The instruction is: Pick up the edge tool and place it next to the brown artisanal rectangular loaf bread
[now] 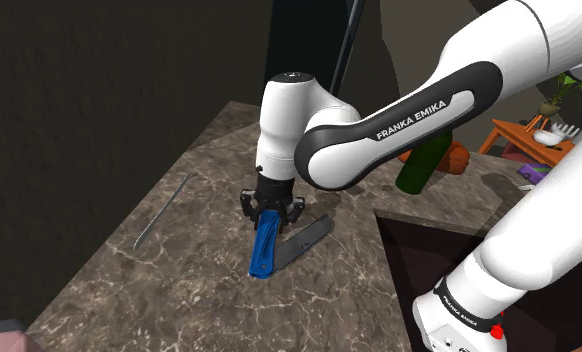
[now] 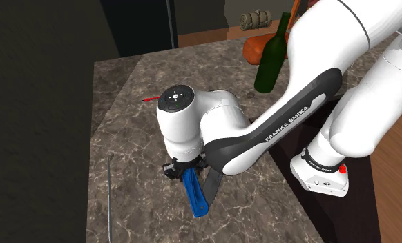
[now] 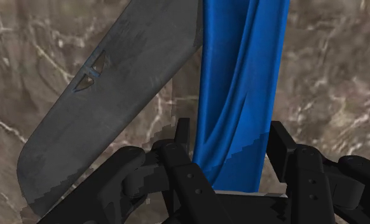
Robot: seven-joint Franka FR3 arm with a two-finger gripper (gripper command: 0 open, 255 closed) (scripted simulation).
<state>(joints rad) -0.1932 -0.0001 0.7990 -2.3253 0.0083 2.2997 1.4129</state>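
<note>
Wrist view: black fingers [image 3: 284, 153] clasp the blue-handled, grey-bladed folding knife [image 3: 241, 83] across its handle, one on each side. Its long axis runs straight ahead of them, down at the brown marbled worktop [image 3: 330, 76], blade splayed aside.

You can read one brand: "FRANKA EMIKA", in white capitals on the dark band of the arm [image 1: 411, 118], in both exterior views.
</note>
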